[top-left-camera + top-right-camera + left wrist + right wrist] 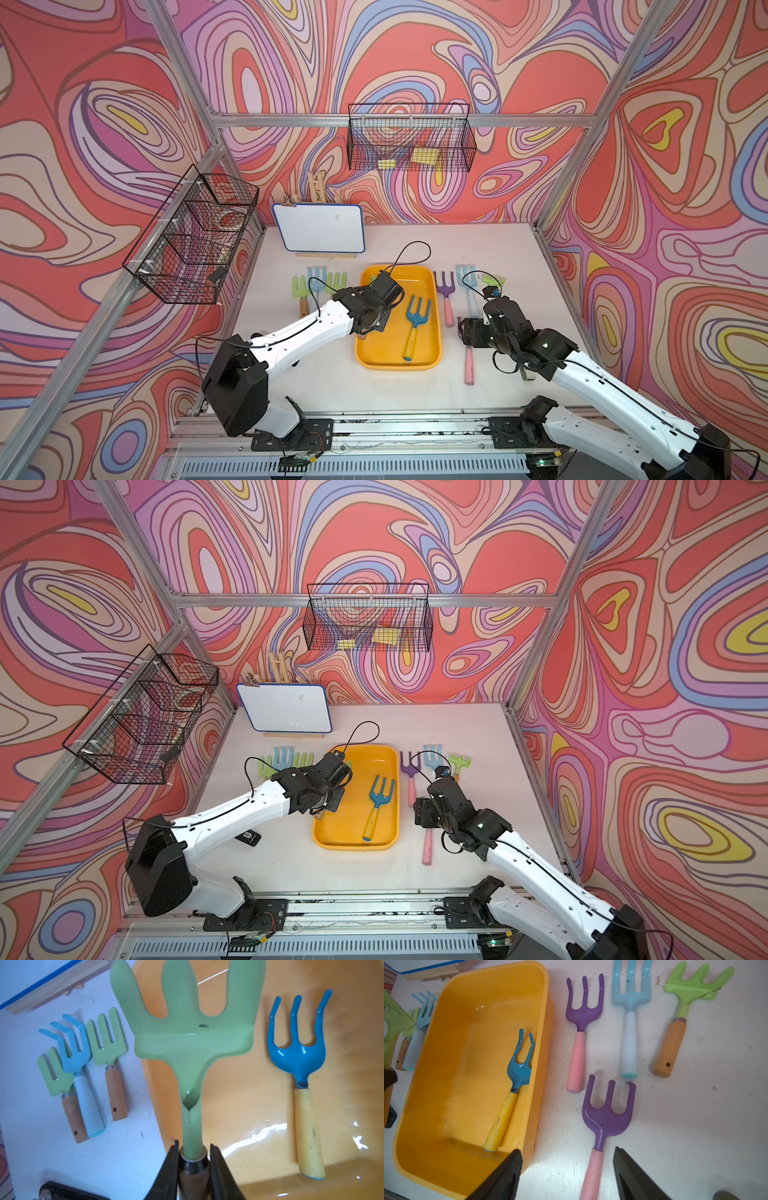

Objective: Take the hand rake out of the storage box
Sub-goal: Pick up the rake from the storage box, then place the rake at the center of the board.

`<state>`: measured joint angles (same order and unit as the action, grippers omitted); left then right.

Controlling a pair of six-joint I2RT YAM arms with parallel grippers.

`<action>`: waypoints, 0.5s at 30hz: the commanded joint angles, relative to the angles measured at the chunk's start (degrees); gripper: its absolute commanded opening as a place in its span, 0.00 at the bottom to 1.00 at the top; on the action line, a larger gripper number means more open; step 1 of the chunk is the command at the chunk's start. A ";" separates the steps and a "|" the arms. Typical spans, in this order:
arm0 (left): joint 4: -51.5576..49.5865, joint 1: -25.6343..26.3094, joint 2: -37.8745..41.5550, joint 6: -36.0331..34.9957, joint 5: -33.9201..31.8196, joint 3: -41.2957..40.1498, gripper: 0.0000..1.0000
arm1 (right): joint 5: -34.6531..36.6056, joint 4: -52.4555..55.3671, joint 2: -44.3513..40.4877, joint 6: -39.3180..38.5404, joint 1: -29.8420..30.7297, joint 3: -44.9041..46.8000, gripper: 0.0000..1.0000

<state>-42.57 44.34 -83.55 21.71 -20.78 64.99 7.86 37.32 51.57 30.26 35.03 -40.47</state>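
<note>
While left pincer [193,1147] grips rake [187,1047], storage box [249,1088] beneath

The storage box [446,1084] is glossy yellow-orange plastic. The blue rake [300,1068] has a shiny painted head and a scuffed yellow handle. The desk [695,1126] is matt white, speckled with marks.

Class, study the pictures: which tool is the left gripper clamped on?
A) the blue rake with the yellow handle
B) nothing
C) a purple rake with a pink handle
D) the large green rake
D: the left wrist view shows the left gripper shut on the green rake at its handle, while the blue rake lies loose in the storage box.
</note>
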 commanded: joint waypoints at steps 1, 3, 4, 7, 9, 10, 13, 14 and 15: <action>-7.41 0.27 3.63 2.54 -7.59 0.81 0.02 | -3.02 -1.83 -0.59 -1.38 -0.16 0.92 0.74; -9.42 0.23 5.75 3.65 -10.22 0.06 0.02 | -4.33 -2.44 -0.75 -1.83 -0.17 1.22 0.74; -10.15 0.10 6.63 4.29 -11.20 -0.37 0.02 | -5.02 -2.71 -0.77 -2.00 -0.18 1.22 0.74; -11.12 -0.16 9.74 6.31 -13.45 -3.23 0.01 | -7.18 -3.29 -0.77 -2.46 -0.26 1.40 0.74; -11.31 -0.56 11.98 8.08 -13.70 -5.92 0.00 | -8.71 -3.74 -0.68 -2.74 -0.22 1.62 0.74; -11.32 -0.80 12.92 8.82 -13.47 -7.29 0.00 | -9.35 -3.83 -0.64 -2.90 -0.21 1.62 0.74; -11.75 -1.10 15.07 11.41 -13.28 -10.99 0.00 | -11.11 -4.35 -0.59 -3.28 -0.15 1.80 0.73; -11.54 -1.21 15.82 12.18 -13.25 -12.32 0.00 | -11.56 -4.51 -0.59 -3.41 -0.16 1.88 0.73; -11.13 -1.18 16.32 12.74 -13.15 -13.54 0.00 | -11.76 -4.68 -0.59 -3.54 -0.15 1.88 0.73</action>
<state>-51.94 43.46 -68.93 30.59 -32.21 53.84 -1.48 34.02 51.44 27.86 34.98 -39.29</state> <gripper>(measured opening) 0.244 0.735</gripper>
